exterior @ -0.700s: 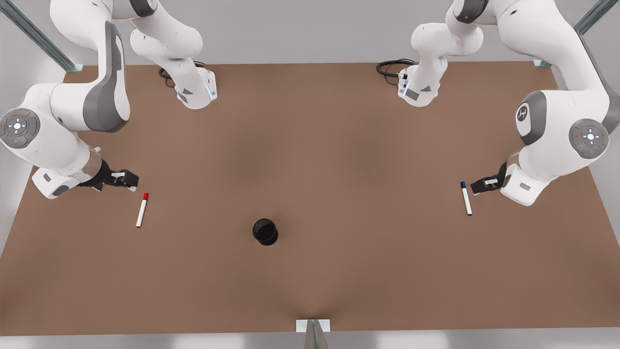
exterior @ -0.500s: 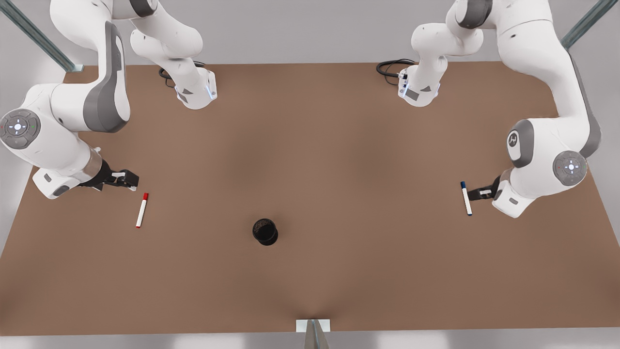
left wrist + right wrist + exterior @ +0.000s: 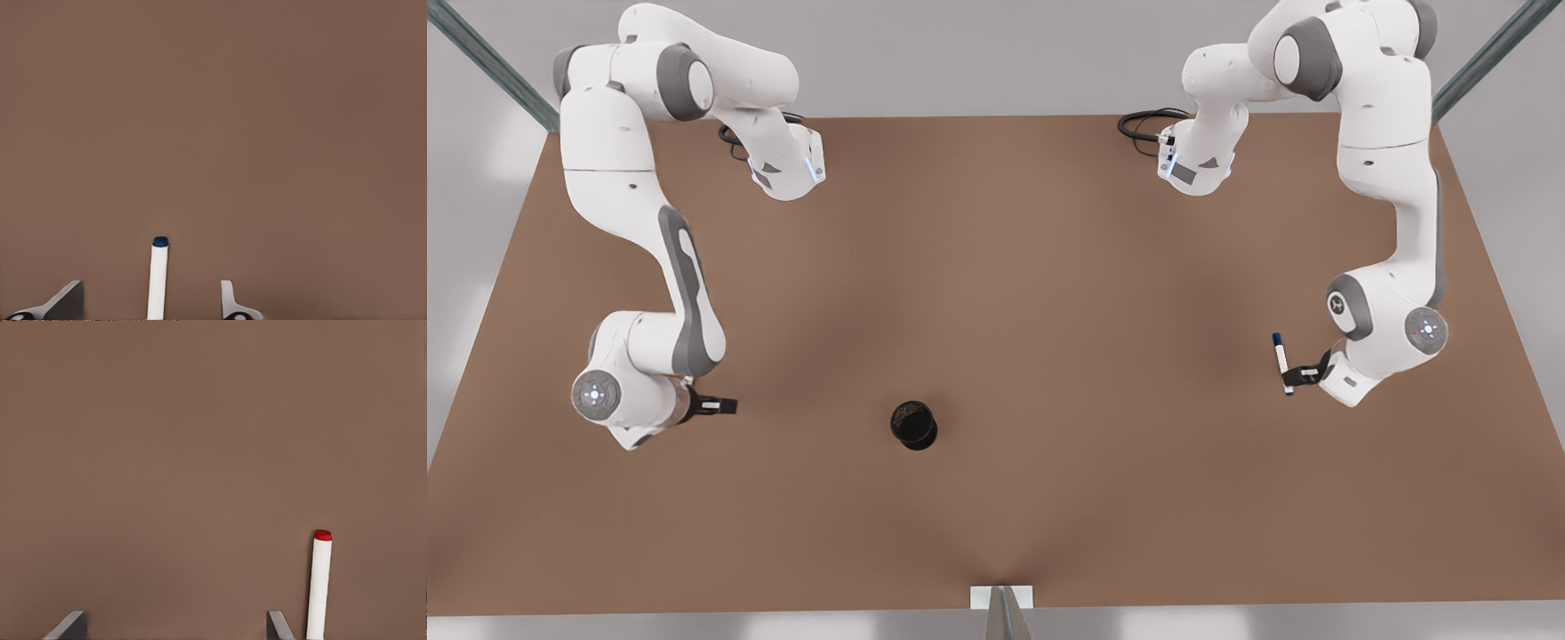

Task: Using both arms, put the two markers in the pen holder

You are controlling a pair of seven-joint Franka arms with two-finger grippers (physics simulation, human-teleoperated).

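The blue-capped marker (image 3: 1280, 360) lies on the brown table near the front view's right edge. My left gripper (image 3: 1303, 372) is at its lower end. In the left wrist view that marker (image 3: 158, 280) lies between the open fingers (image 3: 67, 303), untouched. My right gripper (image 3: 720, 406) hovers at the front view's left, open. In the right wrist view the red-capped marker (image 3: 319, 587) lies just outside one finger (image 3: 275, 623), not between them. In the front view that arm hides the red marker. The black pen holder (image 3: 913, 424) stands upright at the table's middle front, away from both grippers.
The two arm bases (image 3: 787, 169) (image 3: 1196, 164) stand at the far side of the table (image 3: 996, 267), with black cables beside them. A small metal bracket (image 3: 1001, 597) sits at the middle of the front edge. Wide bare tabletop lies between each marker and the holder.
The arm at the front view's left has swung toward the front and now covers the red marker. The arm at the right has shifted to the blue marker's lower end.
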